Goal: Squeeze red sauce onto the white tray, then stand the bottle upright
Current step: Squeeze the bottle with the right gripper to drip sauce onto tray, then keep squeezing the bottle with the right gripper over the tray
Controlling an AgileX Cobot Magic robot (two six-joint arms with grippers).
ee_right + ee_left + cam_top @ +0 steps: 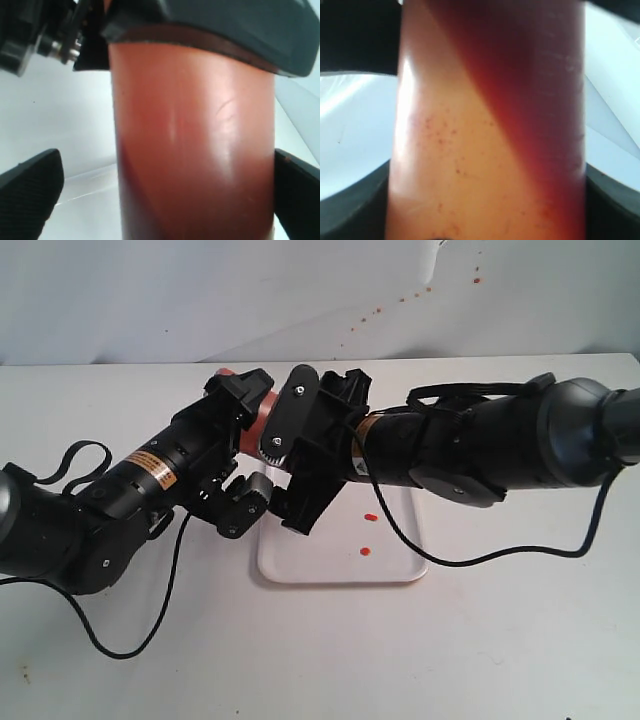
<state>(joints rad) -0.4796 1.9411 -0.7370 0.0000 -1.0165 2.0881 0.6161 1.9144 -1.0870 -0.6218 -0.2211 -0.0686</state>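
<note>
The bottle [262,418] is held off the table between both arms, above the far left corner of the white tray [395,565]. Only a strip of its orange body shows there; its nozzle is hidden. Two small drops of red sauce [366,551] lie on the tray. My left gripper [248,445] is shut on the bottle [485,150], with a black finger against each side. My right gripper [292,458] stands open around the bottle [195,150]. One of its fingers [297,200] touches the bottle, the other [30,195] stands off with a gap.
Small brownish-red specks [378,311] dot the back wall. Black cables [130,635] trail over the white table on the left and loop across the tray's right side [500,558].
</note>
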